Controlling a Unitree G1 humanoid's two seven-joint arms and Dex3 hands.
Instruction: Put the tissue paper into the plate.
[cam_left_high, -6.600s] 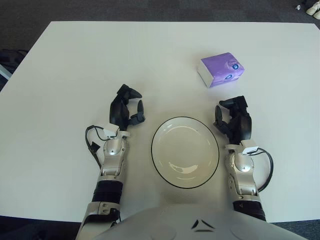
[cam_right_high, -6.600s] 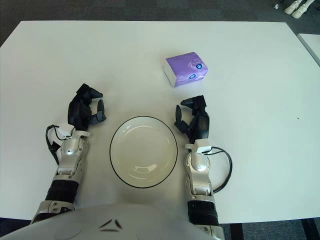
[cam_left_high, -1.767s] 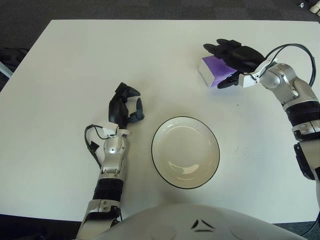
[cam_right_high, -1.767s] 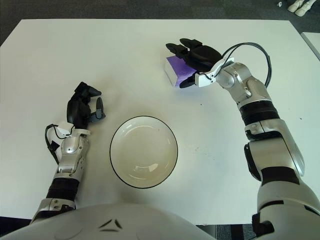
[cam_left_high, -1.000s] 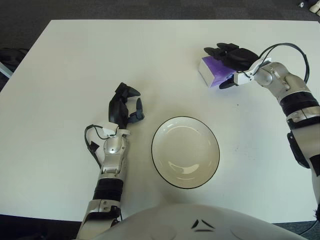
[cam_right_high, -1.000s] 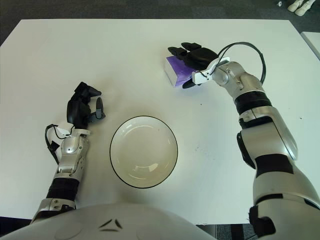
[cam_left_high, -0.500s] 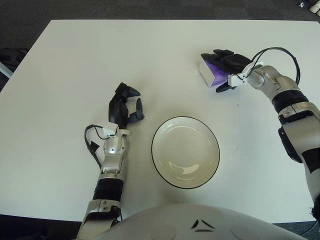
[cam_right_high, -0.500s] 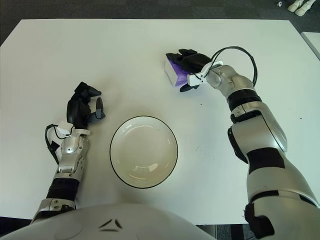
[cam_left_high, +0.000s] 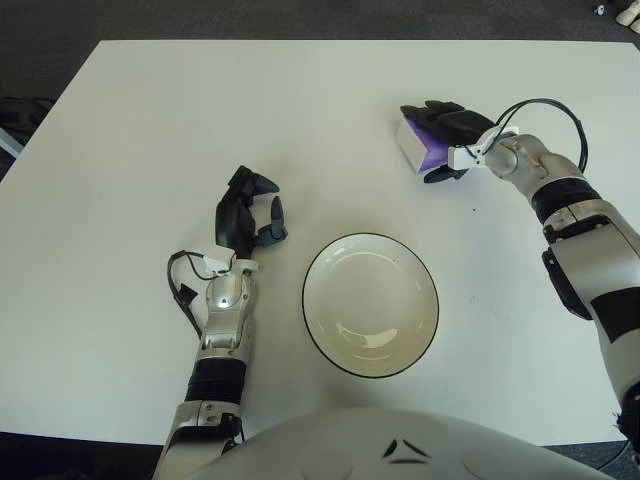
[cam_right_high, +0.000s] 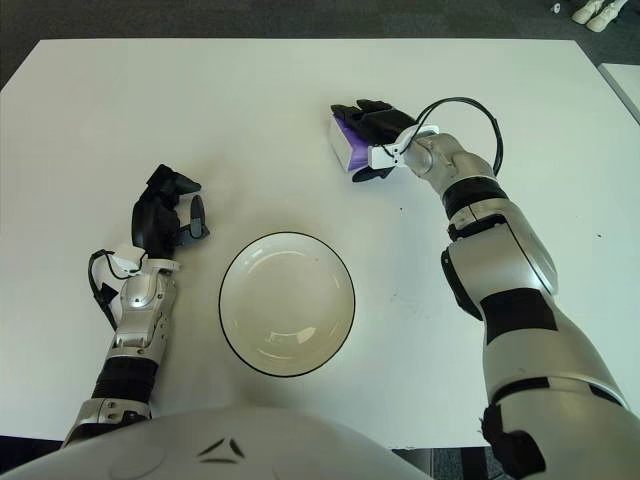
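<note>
At lower left the left hand (cam_left_high: 248, 212) shows beside the empty plate (cam_left_high: 370, 304), fingers loosely curled, holding nothing. At upper right the right hand (cam_left_high: 447, 136) has its open fingers over the purple tissue pack (cam_left_high: 416, 146), not yet gripping it where it lies on the white table (cam_left_high: 150, 120). Next comes grasping, then lifting and carrying it down-left to the plate. Dark floor borders the table.

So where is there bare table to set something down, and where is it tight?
Bare: the far left table beyond the left robot hand, and the stretch right of the plate, below the right forearm. Tight: the narrow strip between left robot hand and plate, and the far right, where the right robot hand covers the tissue pack.
</note>
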